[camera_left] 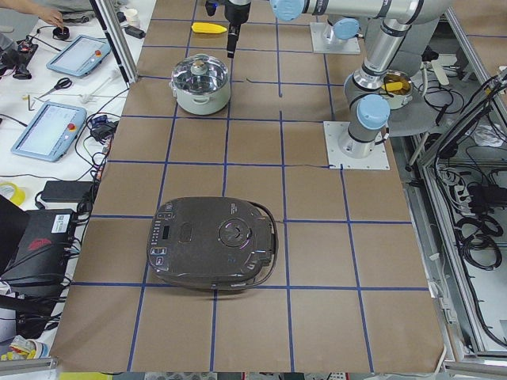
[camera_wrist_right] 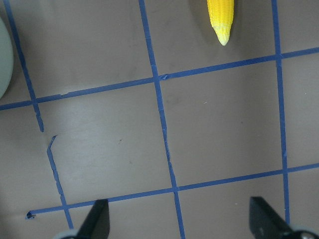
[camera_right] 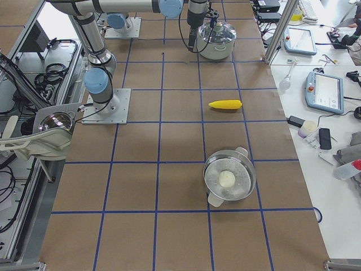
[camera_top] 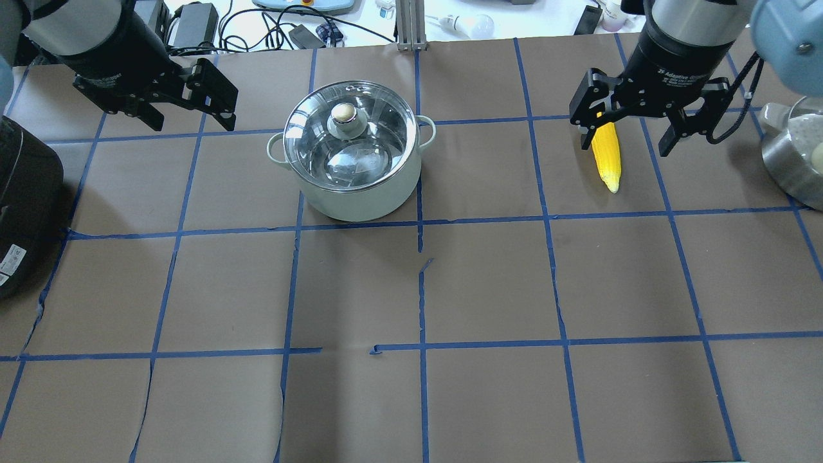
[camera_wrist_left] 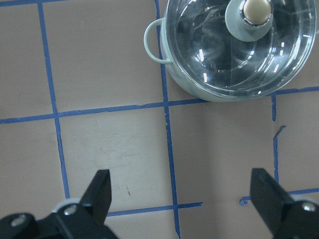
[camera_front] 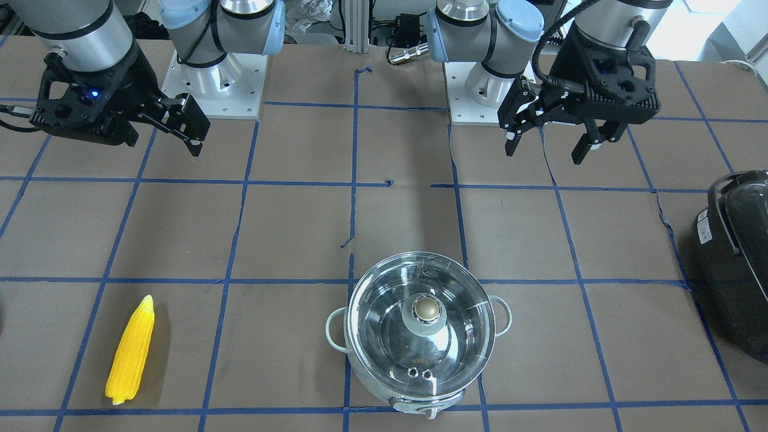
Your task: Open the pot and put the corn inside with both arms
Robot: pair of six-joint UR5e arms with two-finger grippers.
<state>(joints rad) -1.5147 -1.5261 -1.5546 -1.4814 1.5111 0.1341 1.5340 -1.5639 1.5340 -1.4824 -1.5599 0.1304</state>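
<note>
Beyond the right hand (camera_wrist_right: 179, 208), spread wide apart, the corn (camera_wrist_right: 220, 17) flat on the table (camera_wrist_right: 99, 149).

The left arm (camera_front: 624, 18) reaches out from its base and bends down at the wrist. The left pincer (camera_front: 545, 150) hangs in the air and points down. Its two black fingers (camera_wrist_left: 99, 191) are spread wide apart, with nothing between them. The right arm (camera_front: 78, 30) does the same on the other side. The right pincer (camera_top: 625, 145) also hangs in the air and points down, spread wide and holding nothing. The two pincers are far apart from each other, and neither one touches anything.
</note>
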